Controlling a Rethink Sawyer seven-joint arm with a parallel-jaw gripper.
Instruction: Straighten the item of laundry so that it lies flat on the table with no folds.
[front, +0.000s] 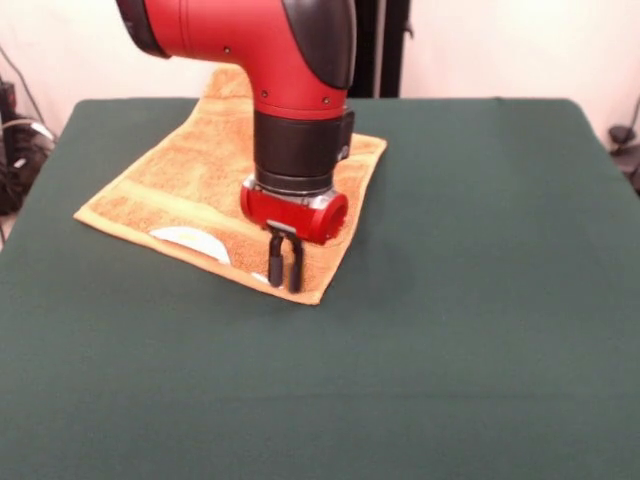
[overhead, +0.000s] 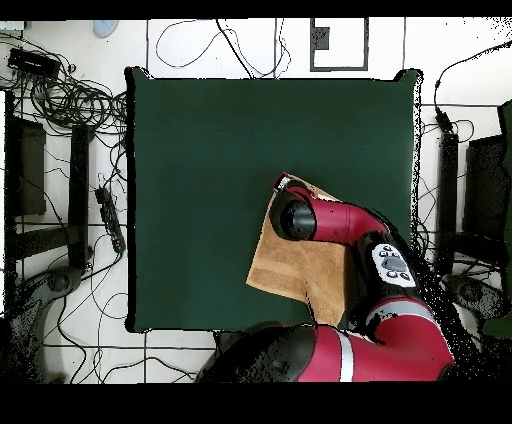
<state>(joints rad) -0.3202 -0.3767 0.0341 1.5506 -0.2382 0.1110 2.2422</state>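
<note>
The arm is bent straight down over the towel (front: 190, 175) – fingers (front: 275, 262) narrowly parted, tips at its near corner – laid nearly flat on the counter (front: 450, 330), label (front: 190, 240) showing

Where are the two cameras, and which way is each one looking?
Front view: sits across the table, looking over it at the red arm coming down; its gripper points down at the towel.
Overhead view: hangs above, looking straight down; the arm reaches up from the bottom edge over the towel.
Both show the arm, towel and green table.
</note>
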